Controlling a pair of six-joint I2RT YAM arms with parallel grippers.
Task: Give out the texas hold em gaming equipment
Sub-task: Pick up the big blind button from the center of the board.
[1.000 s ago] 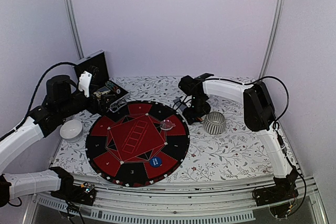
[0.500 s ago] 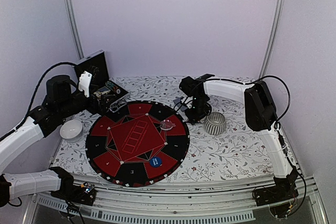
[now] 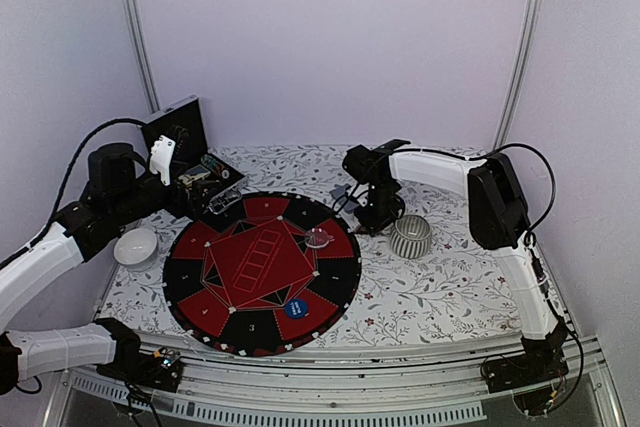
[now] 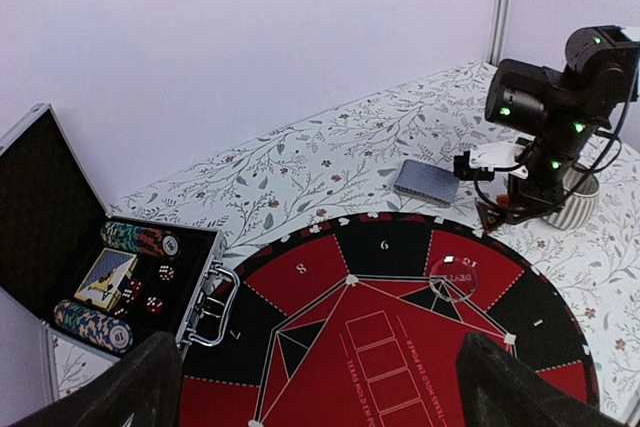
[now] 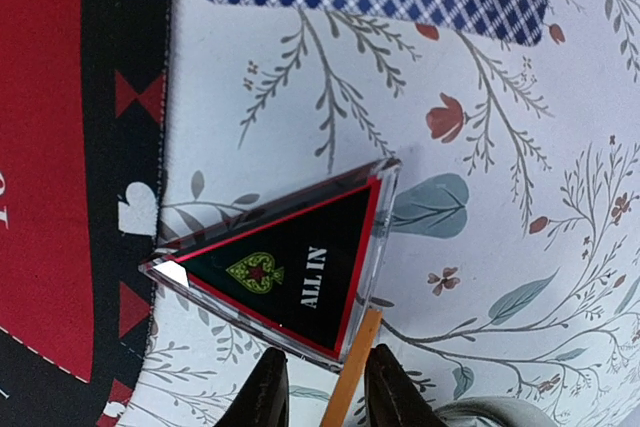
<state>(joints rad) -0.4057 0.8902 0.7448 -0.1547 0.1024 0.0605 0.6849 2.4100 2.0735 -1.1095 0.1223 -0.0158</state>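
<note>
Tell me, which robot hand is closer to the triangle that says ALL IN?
Right. The right hand hangs just by the ALL IN triangle, its fingertips at the triangle's edge. The left hand is far off across the round mat, beside the black case.

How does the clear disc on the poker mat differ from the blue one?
The clear disc is see-through; the blue disc is solid blue with a white mark. The clear disc lies far right on the mat, the blue disc near its front rim. Both are round and lie flat.
</note>
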